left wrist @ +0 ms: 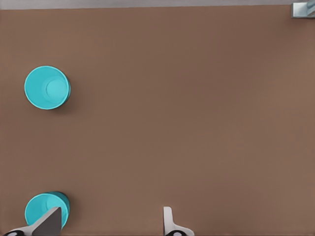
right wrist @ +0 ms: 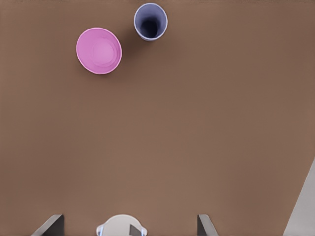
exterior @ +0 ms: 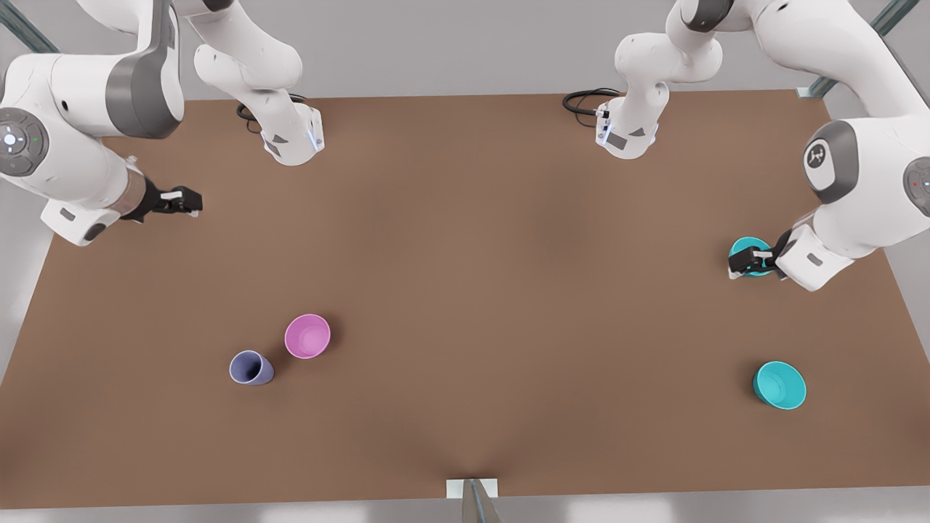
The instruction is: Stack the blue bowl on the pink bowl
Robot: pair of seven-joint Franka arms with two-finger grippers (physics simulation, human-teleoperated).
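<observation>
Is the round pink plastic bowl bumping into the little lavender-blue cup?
Apart. The right wrist view shows a strip of brown table between the round pink plastic bowl and the lavender-blue cup.

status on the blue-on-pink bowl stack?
Nothing done: the round pink plastic bowl sits empty by the lavender cup. In hand: the open left gripper hovers at one round teal plastic bowl, not gripping. Left: grasp, carry, stack. Right gripper waits open.

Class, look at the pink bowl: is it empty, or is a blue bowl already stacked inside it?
Empty. The pink bowl stands open, its bare inside visible.
</observation>
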